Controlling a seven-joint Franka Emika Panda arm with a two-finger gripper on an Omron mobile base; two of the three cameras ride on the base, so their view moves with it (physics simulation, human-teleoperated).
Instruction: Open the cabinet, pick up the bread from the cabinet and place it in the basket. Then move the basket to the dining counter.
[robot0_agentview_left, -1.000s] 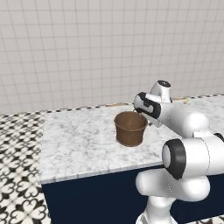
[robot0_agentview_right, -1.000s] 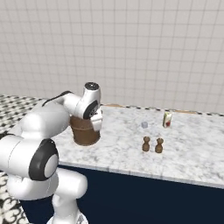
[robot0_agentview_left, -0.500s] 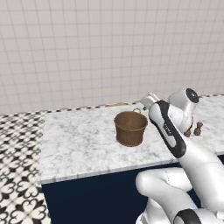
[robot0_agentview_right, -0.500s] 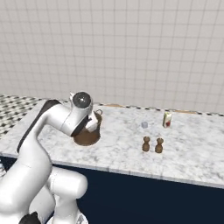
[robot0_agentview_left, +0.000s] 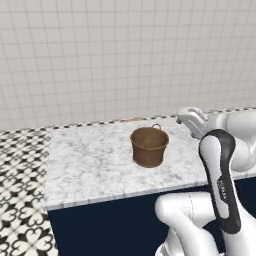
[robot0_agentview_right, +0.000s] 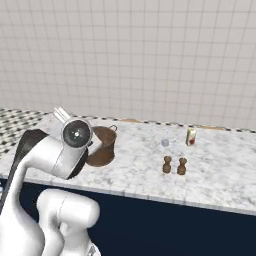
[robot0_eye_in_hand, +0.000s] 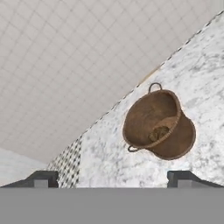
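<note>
The brown woven basket (robot0_agentview_left: 149, 146) stands upright on the marble top of the dining counter (robot0_agentview_left: 90, 160). In the hand view the basket (robot0_eye_in_hand: 175, 140) lies ahead with the small brown bread (robot0_eye_in_hand: 158, 132) on its bottom. My gripper (robot0_eye_in_hand: 113, 178) is open, with nothing between its fingertips (robot0_eye_in_hand: 42, 177), and stays well back from the basket. From the left base camera the gripper (robot0_agentview_left: 186, 119) hangs right of the basket, apart from it. In the right base view my arm covers part of the basket (robot0_agentview_right: 106, 144). The cabinet is out of view.
Two small brown shakers (robot0_agentview_right: 174, 165), a little carton (robot0_agentview_right: 190, 136) and a small pale cube (robot0_agentview_right: 164, 142) stand on the counter to the right. A tiled wall runs behind. Patterned floor (robot0_agentview_left: 20, 190) lies left of the counter's end.
The hand has drawn back from the basket's rim and swung away to the right. Its jaws have spread wider. The basket stays in place on the counter.
</note>
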